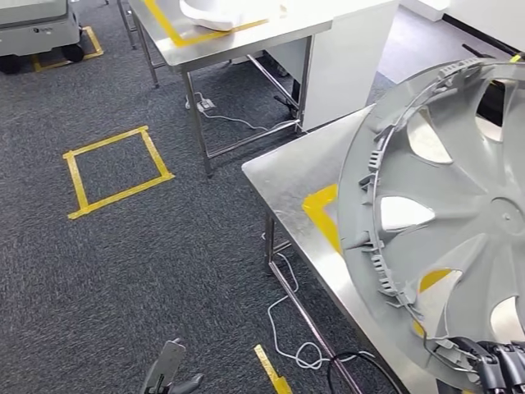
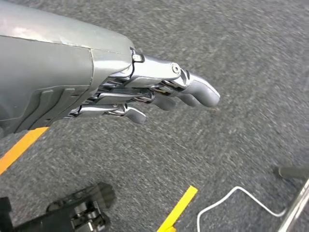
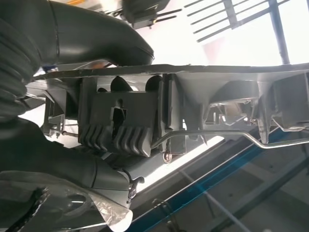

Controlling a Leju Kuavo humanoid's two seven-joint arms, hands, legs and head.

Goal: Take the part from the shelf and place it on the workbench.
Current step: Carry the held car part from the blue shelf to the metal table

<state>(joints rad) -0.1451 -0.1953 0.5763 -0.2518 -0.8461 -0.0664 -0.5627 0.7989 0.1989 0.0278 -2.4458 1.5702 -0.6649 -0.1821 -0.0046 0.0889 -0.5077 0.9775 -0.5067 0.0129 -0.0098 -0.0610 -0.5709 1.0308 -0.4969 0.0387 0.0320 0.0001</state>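
Head view: part (image 1: 452,205) above fingers (image 1: 504,361).

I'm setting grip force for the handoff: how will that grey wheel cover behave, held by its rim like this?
The wheel cover is thin moulded plastic with open cut-outs, so probably light for its size. The right hand holds it at one rim point, so it may flex or swing. Its small rim clips look breakable under a hard squeeze.

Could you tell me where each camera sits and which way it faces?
Head view: high on the body, looking down at the steel workbench and the wheel cover, gripped by the right hand.
Left wrist view: behind the empty left hand, facing carpet.
Right wrist view: behind the right hand, on the cover's rim.
Shared: the cover, head and right wrist.
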